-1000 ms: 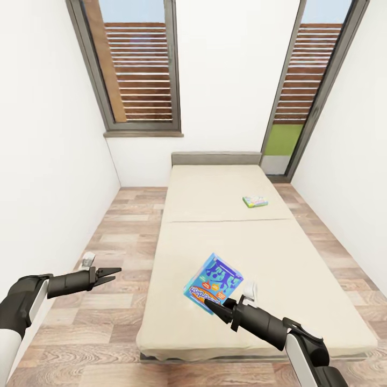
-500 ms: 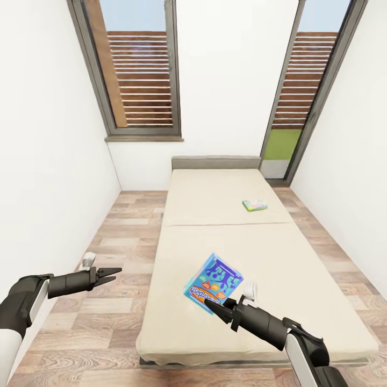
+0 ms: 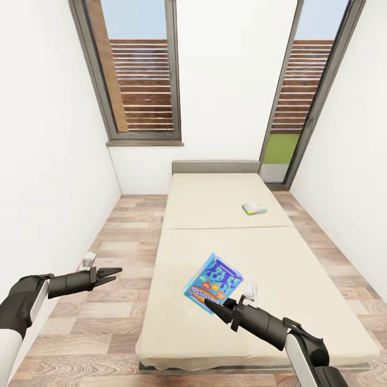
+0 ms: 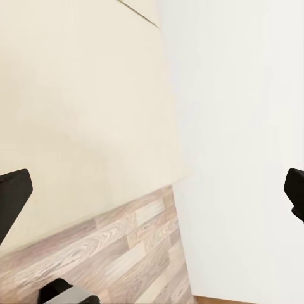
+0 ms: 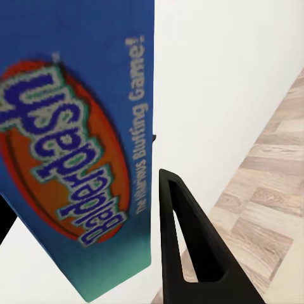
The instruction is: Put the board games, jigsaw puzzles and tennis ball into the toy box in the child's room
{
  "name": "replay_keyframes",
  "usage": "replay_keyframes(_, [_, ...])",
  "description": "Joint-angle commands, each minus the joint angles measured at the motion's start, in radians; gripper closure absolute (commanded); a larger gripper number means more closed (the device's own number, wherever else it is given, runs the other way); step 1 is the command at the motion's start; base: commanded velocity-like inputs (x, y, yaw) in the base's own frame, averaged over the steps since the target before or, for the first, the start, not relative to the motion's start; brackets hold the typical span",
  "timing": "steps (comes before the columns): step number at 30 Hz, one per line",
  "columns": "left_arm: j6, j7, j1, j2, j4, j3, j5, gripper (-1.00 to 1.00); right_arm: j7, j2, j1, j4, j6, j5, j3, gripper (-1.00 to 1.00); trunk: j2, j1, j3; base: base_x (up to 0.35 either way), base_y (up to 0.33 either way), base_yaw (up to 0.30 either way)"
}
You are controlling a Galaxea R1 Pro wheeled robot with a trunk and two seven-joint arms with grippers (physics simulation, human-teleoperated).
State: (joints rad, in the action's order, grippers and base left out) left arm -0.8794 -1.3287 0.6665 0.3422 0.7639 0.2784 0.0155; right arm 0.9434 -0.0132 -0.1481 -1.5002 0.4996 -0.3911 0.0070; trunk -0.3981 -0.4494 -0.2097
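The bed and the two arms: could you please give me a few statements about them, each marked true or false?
1. The right gripper holds a blue board game above the bed. True.
2. A second board game lies on the floor. False: it lies on the mattress's far section.
3. The left gripper holds a tennis ball. False: it is empty, over the wood floor.
4. The bed's headboard is grey. True.

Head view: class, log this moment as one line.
right gripper: shut on blue board game, lifted over bed | left gripper: open, empty | second board game: on bed
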Motion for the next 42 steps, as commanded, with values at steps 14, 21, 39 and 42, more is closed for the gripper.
replay_keyframes(14, [-0.010,-0.001,0.001,0.000,0.000,-0.001,0.001,-1.00,-0.002,-0.001,-0.001,0.011,0.008,-0.008,0.000,1.00,-0.002,-0.001,0.021,0.000,0.000,0.000])
replay_keyframes(21, [-0.010,0.000,0.000,-0.002,0.000,-0.001,0.001,-1.00,-0.002,-0.001,-0.001,0.013,0.008,-0.008,0.000,1.00,-0.002,-0.001,0.033,0.000,0.000,0.000])
replay_keyframes(39, [-0.009,0.013,0.000,-0.004,0.000,-0.002,0.000,-1.00,-0.002,-0.001,-0.001,0.019,0.008,-0.008,-0.001,1.00,-0.002,-0.001,0.062,0.000,0.000,0.000])
replay_keyframes(42, [-0.009,0.014,0.001,-0.005,0.000,-0.002,0.001,-1.00,-0.002,-0.001,-0.001,0.021,0.008,-0.009,-0.001,1.00,-0.002,-0.001,0.067,0.000,0.000,0.000])
